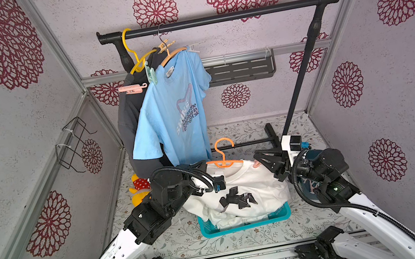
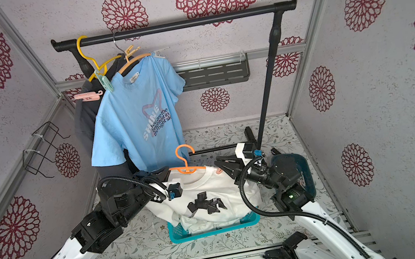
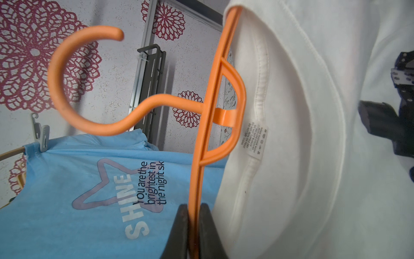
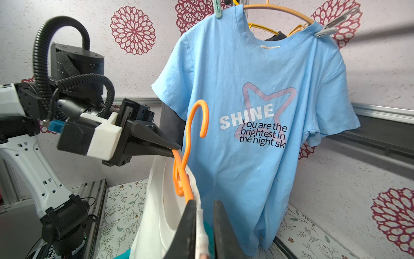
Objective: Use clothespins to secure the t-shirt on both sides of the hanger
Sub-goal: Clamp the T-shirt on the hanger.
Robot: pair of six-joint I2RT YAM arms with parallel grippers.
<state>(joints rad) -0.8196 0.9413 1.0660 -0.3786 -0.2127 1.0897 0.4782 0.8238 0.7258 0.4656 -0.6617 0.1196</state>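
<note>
We see the white t-shirt point(image 1: 249, 183) on the orange hanger point(image 1: 224, 163), held up above the teal basket point(image 1: 245, 226), with neither shoulder pegged as far as we can tell. Left gripper point(image 3: 193, 209) is clamped tight on the hanger's bar. Right gripper point(image 4: 205, 207) is narrow, pinching white cloth at the other shoulder, with a peach clothespin point(image 1: 256, 164) at its tips, grip on it unclear.

Across the back runs the rail point(image 1: 219, 17), with 2 tees at its left end, the front tee point(image 1: 171, 107) overlapping the rear tee point(image 1: 126, 112). The shelf point(image 1: 240, 70) is on the back wall, the wire rack point(image 1: 74, 143) on the left wall. In front, the low tee point(image 1: 250, 185) drapes from the hanger point(image 1: 224, 163) into the basket point(image 1: 245, 228). The left gripper point(image 3: 194, 206) is at the hanger's left end. The right gripper point(image 1: 256, 159) is at its right, a pin point(image 1: 256, 164) at its tip. The toy point(image 1: 140, 188) lies left of the basket.
</note>
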